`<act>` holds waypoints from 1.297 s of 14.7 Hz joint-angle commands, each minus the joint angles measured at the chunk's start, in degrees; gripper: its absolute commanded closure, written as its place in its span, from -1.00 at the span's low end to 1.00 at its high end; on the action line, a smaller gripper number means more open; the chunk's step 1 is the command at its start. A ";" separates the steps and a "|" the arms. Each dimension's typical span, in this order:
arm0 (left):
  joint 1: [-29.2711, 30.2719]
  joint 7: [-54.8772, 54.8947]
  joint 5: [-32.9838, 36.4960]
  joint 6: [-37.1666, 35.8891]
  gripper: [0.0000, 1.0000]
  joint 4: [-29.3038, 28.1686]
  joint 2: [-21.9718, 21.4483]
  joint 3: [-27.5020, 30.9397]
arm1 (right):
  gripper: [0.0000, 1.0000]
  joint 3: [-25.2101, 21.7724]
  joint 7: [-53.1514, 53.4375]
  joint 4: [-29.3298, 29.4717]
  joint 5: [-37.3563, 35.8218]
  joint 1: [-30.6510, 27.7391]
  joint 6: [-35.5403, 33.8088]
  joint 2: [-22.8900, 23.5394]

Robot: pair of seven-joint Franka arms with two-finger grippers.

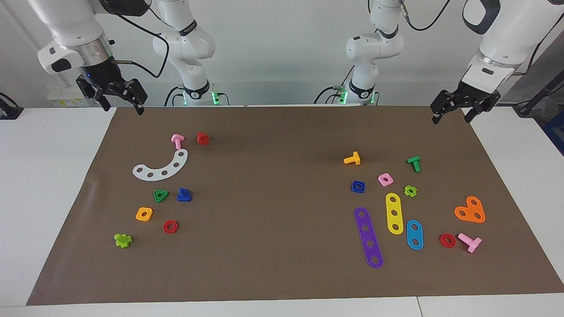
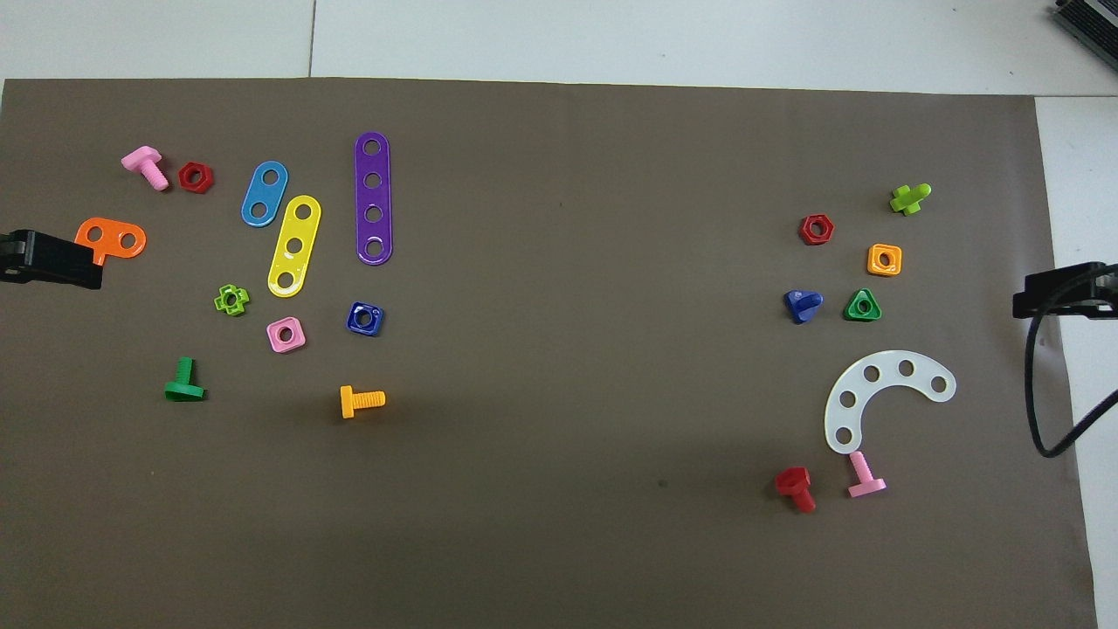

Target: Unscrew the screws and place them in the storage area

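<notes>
The dark-blue bolt [image 1: 184,195] with a triangular head lies loose on the brown mat toward the right arm's end of the table, beside a green triangular nut [image 1: 161,196]; it also shows in the overhead view [image 2: 802,305]. My right gripper [image 1: 123,110] hangs open and empty above the mat's corner nearest the robots, well apart from the bolt. My left gripper [image 1: 450,119] hangs open and empty above the mat's corner at the left arm's end. In the overhead view only the tips of the left gripper [image 2: 52,259] and the right gripper [image 2: 1061,293] show at the frame edges.
Near the blue bolt lie a white curved strip [image 1: 161,166], pink [image 1: 177,141], red [image 1: 202,138] and lime bolts, and orange and red nuts. At the left arm's end lie a dark-blue square nut [image 1: 358,186], purple, yellow and blue strips, an orange plate and several bolts and nuts.
</notes>
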 commanded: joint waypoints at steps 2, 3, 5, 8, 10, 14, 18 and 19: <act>0.53 -0.41 0.62 0.03 -1.00 -1.43 -1.38 -0.40 | -1.00 -3.18 -1.16 2.17 0.32 3.46 -1.37 2.23; 0.53 -0.41 0.62 0.03 -1.00 -1.43 -1.38 -0.40 | -1.00 -4.51 -1.50 2.17 -0.12 4.61 -1.46 2.23; 0.53 -0.41 0.62 0.03 -1.00 -1.52 -1.38 -0.40 | -1.00 -4.61 -1.68 2.52 -0.65 5.14 -2.33 2.32; 0.53 -0.41 0.62 0.03 -1.00 -1.52 -1.38 -0.40 | -1.00 -3.74 -1.68 5.43 -0.56 4.71 -4.45 3.82; 0.53 -0.41 0.62 0.03 -1.00 -1.43 -1.38 -0.40 | -1.00 -3.21 -1.60 4.81 -0.56 4.27 -4.01 3.38; 0.53 -0.41 0.62 0.03 -1.00 -1.43 -1.38 -0.40 | -1.00 -3.21 -0.98 4.19 -0.73 4.79 -4.36 3.03; 0.53 -0.41 0.62 0.03 -1.00 -1.43 -1.38 -0.40 | -1.00 -3.21 -0.72 4.28 -0.91 4.79 -4.10 2.94; 0.53 -0.41 0.62 0.03 -1.00 -1.43 -1.38 -0.40 | -1.00 -3.21 -0.63 4.11 -0.82 4.88 -4.27 2.76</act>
